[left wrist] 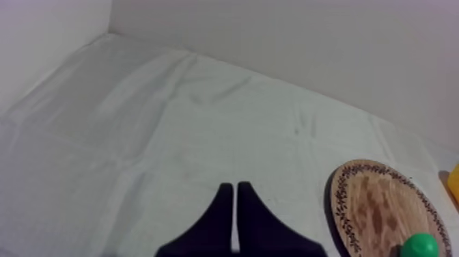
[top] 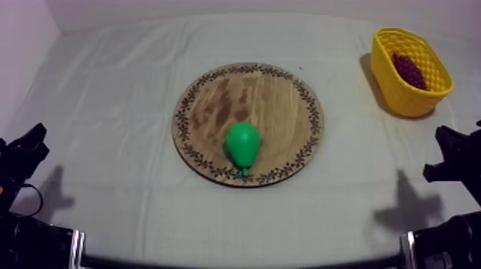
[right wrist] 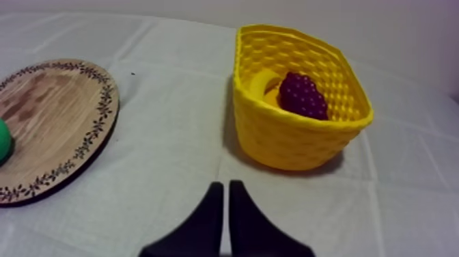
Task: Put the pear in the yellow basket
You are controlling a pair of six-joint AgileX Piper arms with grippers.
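Note:
A green pear [top: 243,145] lies on the near part of the round wooden board [top: 279,93], stem toward the front rim. The yellow basket [top: 401,93] stands at the far right and holds a bunch of dark grapes [top: 410,70]. My left gripper [top: 28,143] hovers above the table at the left edge, far from the board; its fingers [left wrist: 223,212] lie together as a narrow wedge over bare cloth, with the board [left wrist: 382,205] and pear [left wrist: 418,246] off to one side. My right gripper [top: 447,154] hovers above the table at the right; its fingers [right wrist: 213,208] are shut, in front of the basket [right wrist: 294,137] with the grapes [right wrist: 302,94].
The grey-white cloth [top: 107,107] covers the table, with open cloth between each gripper and the board. A pale wall rises at the far left. A yellowish object [right wrist: 263,85] lies in the basket beside the grapes.

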